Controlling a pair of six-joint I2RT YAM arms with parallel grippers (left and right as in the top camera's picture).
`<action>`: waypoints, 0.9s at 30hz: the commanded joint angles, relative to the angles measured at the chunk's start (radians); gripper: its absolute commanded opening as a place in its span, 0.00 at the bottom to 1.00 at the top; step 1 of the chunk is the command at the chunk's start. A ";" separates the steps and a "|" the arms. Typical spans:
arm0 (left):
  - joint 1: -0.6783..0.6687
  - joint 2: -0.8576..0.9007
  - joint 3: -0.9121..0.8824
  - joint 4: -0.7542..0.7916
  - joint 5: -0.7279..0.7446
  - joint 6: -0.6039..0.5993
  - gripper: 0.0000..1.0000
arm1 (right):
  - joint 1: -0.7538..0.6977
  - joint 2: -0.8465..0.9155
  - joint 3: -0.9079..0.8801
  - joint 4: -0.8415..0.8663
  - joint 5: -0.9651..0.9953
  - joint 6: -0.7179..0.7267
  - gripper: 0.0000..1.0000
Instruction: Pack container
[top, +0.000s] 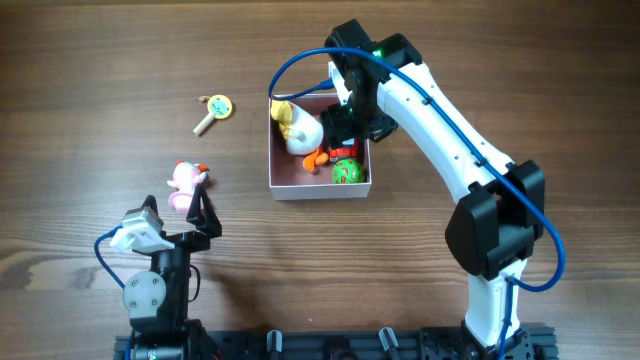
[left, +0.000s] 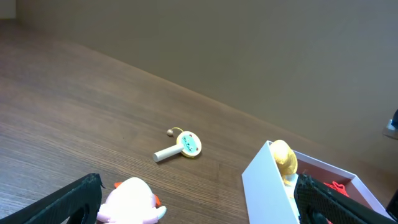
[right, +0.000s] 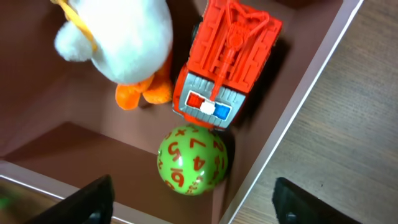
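Observation:
The container (top: 285, 178) is a square white box with a dusty-pink inside, at the table's middle. In it lie a white plush duck (top: 300, 128), an orange-red toy truck (right: 225, 59) and a green ball with red numbers (right: 191, 160). My right gripper (right: 189, 202) is open and empty, hovering above the box's right side over the truck. A pink plush toy (top: 184, 181) lies on the table left of the box. My left gripper (left: 199, 208) is open, over the table, with the pink toy (left: 129, 202) between its fingers. The box wall (left: 267, 183) shows at right.
A small yellow-and-teal rattle with a pale handle (top: 213, 110) lies on the wood at the back left; it also shows in the left wrist view (left: 181, 146). The right arm (top: 450, 140) stretches over the table's right half.

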 joint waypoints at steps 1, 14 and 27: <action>0.006 -0.003 -0.001 -0.008 0.012 -0.008 1.00 | -0.002 0.013 0.005 0.005 0.007 0.003 0.88; 0.006 -0.003 -0.001 -0.008 0.012 -0.008 1.00 | -0.163 -0.047 0.274 -0.097 0.103 0.098 1.00; 0.006 -0.003 -0.001 -0.008 0.012 -0.008 1.00 | -0.526 -0.171 0.302 -0.300 0.169 0.159 0.99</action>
